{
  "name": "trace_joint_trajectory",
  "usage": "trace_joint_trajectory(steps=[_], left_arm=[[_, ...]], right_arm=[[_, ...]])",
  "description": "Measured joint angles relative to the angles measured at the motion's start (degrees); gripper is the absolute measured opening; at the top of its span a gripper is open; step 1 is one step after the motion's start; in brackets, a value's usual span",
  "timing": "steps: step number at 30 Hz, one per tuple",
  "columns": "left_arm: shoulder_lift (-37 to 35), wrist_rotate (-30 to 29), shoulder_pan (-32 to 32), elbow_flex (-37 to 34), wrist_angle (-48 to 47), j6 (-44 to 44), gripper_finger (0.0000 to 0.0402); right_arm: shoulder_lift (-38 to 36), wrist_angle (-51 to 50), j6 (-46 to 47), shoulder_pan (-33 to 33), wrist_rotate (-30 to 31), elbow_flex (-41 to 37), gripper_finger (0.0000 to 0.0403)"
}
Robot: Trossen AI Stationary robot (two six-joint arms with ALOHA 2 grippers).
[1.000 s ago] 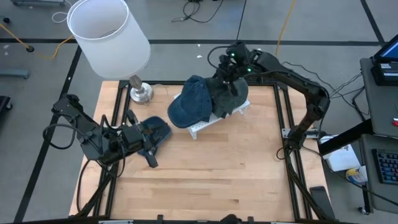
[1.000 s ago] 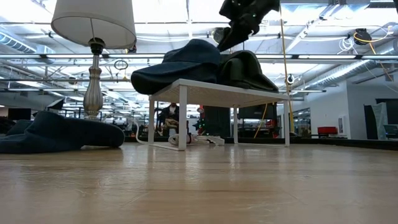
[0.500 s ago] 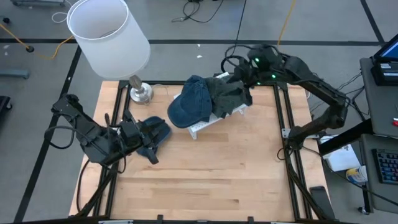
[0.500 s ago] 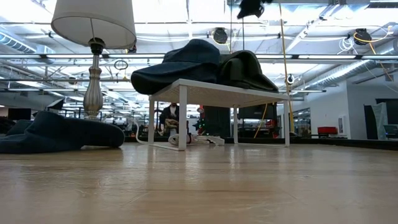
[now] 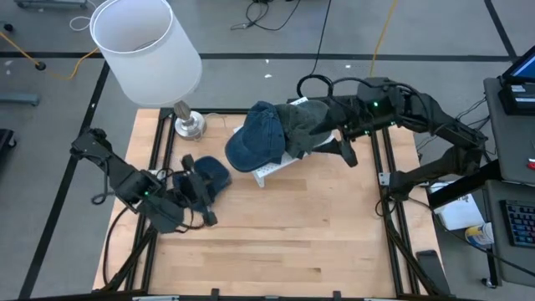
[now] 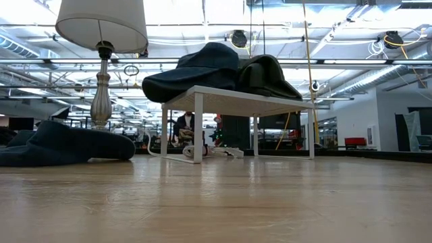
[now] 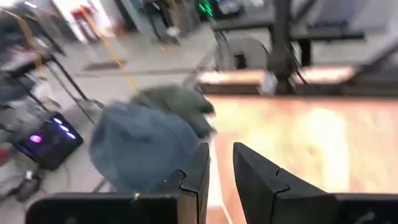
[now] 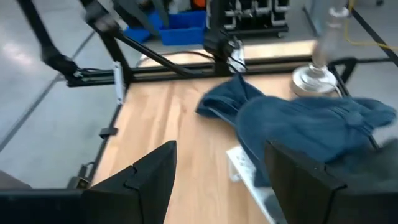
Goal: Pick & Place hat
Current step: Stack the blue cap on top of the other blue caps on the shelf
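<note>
A dark navy hat [image 5: 209,173] lies flat on the table's left part, also low at the left of the low view [image 6: 64,145]. A blue cap [image 5: 257,136] and a dark green hat [image 5: 305,125] rest side by side on a small white rack [image 5: 272,170], the cap's brim overhanging the rack's edge [image 6: 196,71]. My left gripper [image 5: 197,202] is just near-left of the navy hat, its fingers [image 7: 221,180] narrowly apart with nothing between them. My right gripper [image 5: 344,144] is partly open [image 8: 221,149], right of the rack and clear of the green hat.
A table lamp with a white shade [image 5: 146,46] and a metal base [image 5: 190,125] stands at the far left corner. A black frame [image 5: 384,167] borders the table. Bare wood [image 5: 292,234] fills the near half. Cables and a desk lie beyond the right edge.
My right gripper has risen off the green hat on the rack and drawn back toward the table's right edge, leaving the low view; the hat has stayed on the rack. My left gripper has come down closer to the navy hat, which lies still.
</note>
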Motion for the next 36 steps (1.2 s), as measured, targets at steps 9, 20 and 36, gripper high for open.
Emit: trace_joint_trajectory(steps=[9, 20, 36], left_arm=[[4.1, 20.1, 3.4, 0.0, -12.5, -16.1, 0.0077], [10.0, 37.3, 7.0, 0.0, -19.9, -36.0, 0.0136], [24.6, 48.9, 13.0, 0.0, -27.9, -55.3, 0.0152]], right_arm=[[0.7, 3.2, 0.1, 4.8, 0.1, 0.0, 0.0232], [0.6, 3.4, -0.3, 5.5, -0.2, 0.0, 0.0231], [0.6, 4.8, -4.9, 8.6, -0.5, 0.0, 0.023]])
